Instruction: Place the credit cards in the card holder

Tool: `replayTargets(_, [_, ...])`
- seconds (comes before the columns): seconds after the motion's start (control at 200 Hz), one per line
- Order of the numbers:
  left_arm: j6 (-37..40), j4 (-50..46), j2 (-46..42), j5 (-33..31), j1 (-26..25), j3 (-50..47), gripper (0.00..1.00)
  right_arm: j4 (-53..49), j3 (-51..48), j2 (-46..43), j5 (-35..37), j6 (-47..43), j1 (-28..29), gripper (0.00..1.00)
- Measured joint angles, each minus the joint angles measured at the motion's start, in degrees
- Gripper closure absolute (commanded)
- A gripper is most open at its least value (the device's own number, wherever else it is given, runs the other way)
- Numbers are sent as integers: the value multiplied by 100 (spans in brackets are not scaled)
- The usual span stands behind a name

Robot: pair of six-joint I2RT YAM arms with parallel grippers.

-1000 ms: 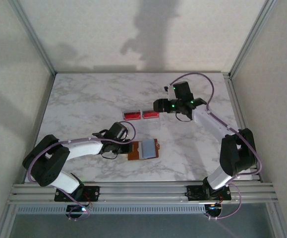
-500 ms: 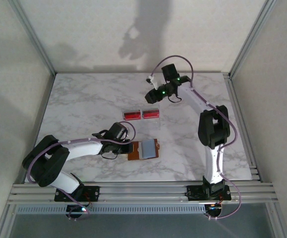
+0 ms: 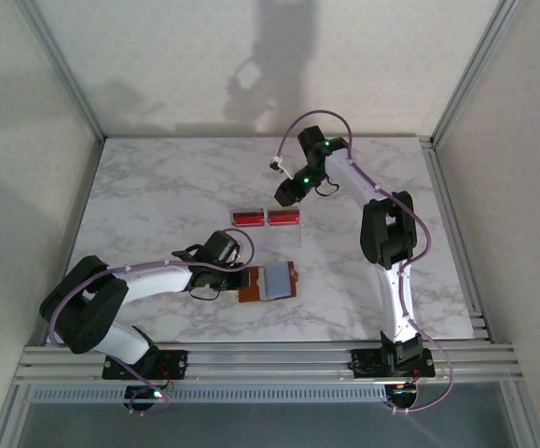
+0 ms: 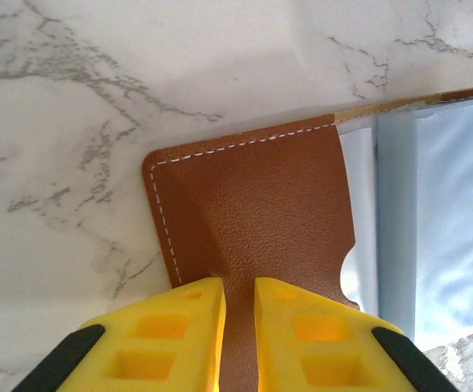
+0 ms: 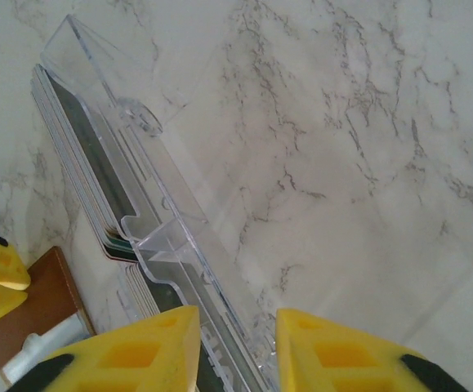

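I record a white marble table (image 3: 148, 196), grey-veined. Near its middle lies a clear plastic tray (image 5: 97, 61), oblong, split by a divider into two compartments. A ribbed metal rail (image 3: 270, 359) runs along my near edge. Pale walls (image 3: 27, 140) enclose three sides.

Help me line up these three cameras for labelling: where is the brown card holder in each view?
Top external: card holder lies open at lower centre, beside the left gripper.
Left wrist: card holder fills the centre, flap pinched between yellow fingers.
Right wrist: card holder in the bottom-left corner.
Shared landmark: the left gripper's yellow fingers at its edge, in both wrist views.
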Motion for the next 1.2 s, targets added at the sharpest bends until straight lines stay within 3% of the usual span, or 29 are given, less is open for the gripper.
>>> replayTargets(0.355, [-4,-83,-85,-42,0,-31,80,-393,149,81,199,-223,0,66])
replayTargets(0.831, [-4,-210,-136,-39,0,-26,79,-603,289,133,579,-372,7,90])
replayTargets(0.946, [-4,-210,-136,-39,0,-26,78,-492,286,116,699,-297,0,100])
replayTargets(1.196, [-92,-210,-144,-37,0,-24,78,15,-55,-48,824,564,-164,100])
